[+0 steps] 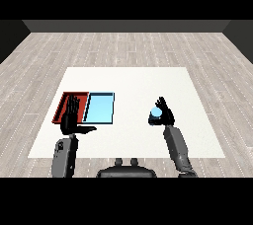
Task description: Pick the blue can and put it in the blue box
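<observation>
The blue can (155,115) is upright at the right of the table, and my right hand (166,114) is open beside it on the right side. The light blue tray (99,108) lies left of the table's middle with nothing in it. My left hand (70,118) is raised with straight fingers in front of the red tray (63,101), thumb pointing right, holding nothing.
The red tray sits directly left of the blue tray, partly hidden by my left hand. The white table (128,83) stretches between the blue tray and the can. Wooden floor surrounds the table.
</observation>
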Motion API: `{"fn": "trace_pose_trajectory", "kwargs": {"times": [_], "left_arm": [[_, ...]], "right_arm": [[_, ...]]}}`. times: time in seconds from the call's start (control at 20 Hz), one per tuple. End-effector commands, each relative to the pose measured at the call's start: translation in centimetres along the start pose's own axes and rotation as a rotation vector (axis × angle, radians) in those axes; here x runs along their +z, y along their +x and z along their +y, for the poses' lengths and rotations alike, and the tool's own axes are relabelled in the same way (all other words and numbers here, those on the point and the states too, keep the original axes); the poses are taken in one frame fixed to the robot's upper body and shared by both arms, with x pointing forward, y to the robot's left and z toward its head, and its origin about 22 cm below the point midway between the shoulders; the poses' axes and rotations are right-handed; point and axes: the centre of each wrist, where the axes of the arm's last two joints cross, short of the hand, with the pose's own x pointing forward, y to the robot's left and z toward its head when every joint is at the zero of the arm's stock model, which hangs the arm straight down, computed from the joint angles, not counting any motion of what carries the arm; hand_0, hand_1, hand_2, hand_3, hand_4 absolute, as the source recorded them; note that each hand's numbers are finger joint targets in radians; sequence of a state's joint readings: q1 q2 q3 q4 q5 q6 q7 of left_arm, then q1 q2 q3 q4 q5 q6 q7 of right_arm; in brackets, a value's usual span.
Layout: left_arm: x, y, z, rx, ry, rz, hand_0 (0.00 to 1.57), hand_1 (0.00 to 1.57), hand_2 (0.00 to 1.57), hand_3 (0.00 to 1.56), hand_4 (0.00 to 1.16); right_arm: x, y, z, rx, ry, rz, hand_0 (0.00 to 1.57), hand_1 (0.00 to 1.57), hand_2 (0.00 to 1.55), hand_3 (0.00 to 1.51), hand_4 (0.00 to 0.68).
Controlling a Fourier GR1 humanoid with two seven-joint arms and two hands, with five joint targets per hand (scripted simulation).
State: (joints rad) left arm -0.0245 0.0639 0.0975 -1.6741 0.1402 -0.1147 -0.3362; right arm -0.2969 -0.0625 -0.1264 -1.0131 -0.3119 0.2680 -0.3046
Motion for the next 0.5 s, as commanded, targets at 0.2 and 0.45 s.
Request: {"fn": "trace_pose_trajectory", "kwargs": {"times": [0.2,0.45], "left_arm": [[-0.8,-0.2,1.8,0.002,0.005,0.004,0.00,0.00,0.00,0.00,0.00],[0.3,0.4,1.3,-0.016,0.014,-0.009,0.00,0.00,0.00,0.00,0.00]], "right_arm": [[0.9,-2.1,1.0,0.144,-0.169,-0.012,1.09,1.09,1.30,1.25,0.414],[-1.0,-1.8,1.6,0.247,-0.254,-0.004,1.49,1.49,1.48,1.44,0.634]]}}
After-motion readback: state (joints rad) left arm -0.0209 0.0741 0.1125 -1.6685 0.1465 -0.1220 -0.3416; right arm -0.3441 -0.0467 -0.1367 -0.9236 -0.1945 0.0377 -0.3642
